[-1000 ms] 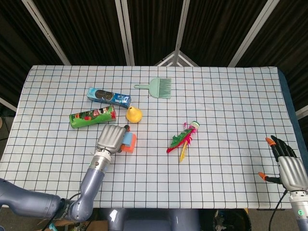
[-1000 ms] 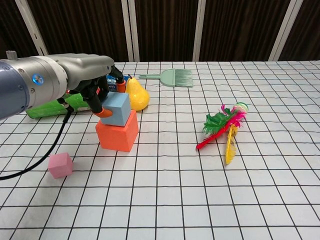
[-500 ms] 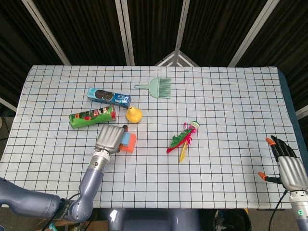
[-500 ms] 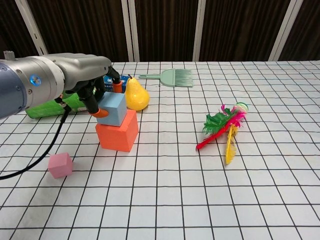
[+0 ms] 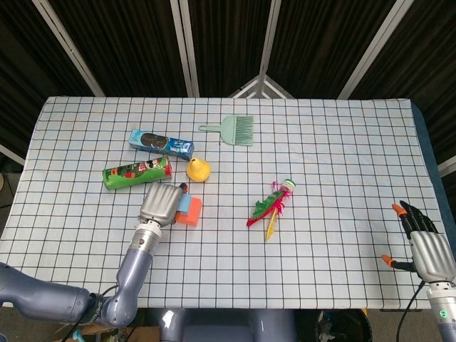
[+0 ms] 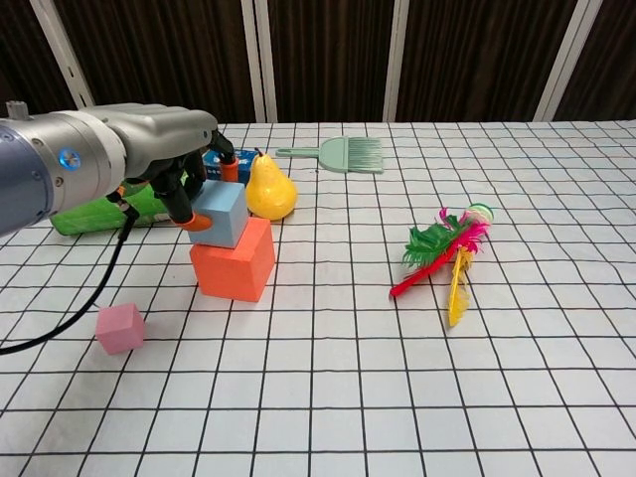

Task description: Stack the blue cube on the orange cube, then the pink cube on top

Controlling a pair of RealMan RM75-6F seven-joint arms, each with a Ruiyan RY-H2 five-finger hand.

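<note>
The blue cube (image 6: 221,213) sits on top of the orange cube (image 6: 234,260), and the left hand (image 6: 167,159) holds it with its fingers (image 6: 198,221) curled around its sides. The pink cube (image 6: 120,329) lies alone on the checked surface (image 6: 397,378) (nearer the front edge, to the left of the stack). The right hand (image 5: 427,249) rests far off at the corner, fingers apart and holding nothing.

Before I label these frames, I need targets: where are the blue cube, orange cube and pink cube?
blue cube (image 6: 225,213), chest view, front face.
orange cube (image 6: 228,271), chest view, front face.
pink cube (image 6: 120,329), chest view, front face.
</note>
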